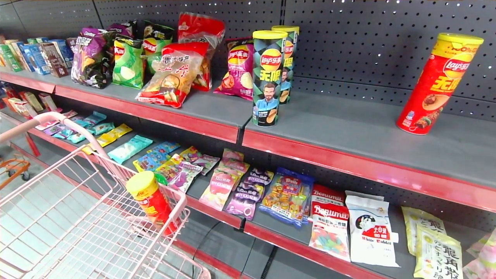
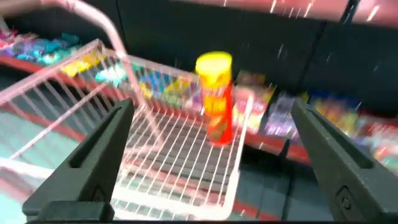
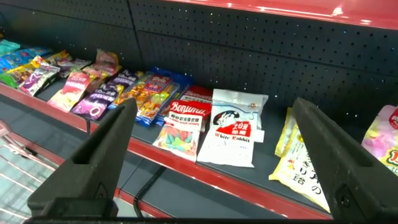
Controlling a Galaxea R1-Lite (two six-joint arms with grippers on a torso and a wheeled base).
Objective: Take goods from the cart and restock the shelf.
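The pink wire cart [image 1: 181,203] stands beside the shelving, and a red can [image 1: 152,199] with a yellow lid stands upright in its corner nearest the lower shelf [image 1: 294,248], touching the wire wall. The left gripper [image 2: 212,106] hangs above the cart with its two dark fingers spread wide and nothing between them. The right gripper [image 3: 214,102] is likewise spread wide and holds nothing, in front of the lower shelf's flat sweet packets. On the upper shelf [image 1: 348,128], a green-and-black can [image 1: 267,77] with a yellow lid and a man's portrait on its label stands at the front edge, a second like it [image 1: 288,58] just behind. A matching red can [image 1: 438,83] stands upright far to the right, its label showing a yellow-and-red round logo. Chip bags [image 1: 170,75] in red, green and purple crowd the shelf's left part. A white bag [image 1: 370,232] with a red patch lies on the lower shelf.
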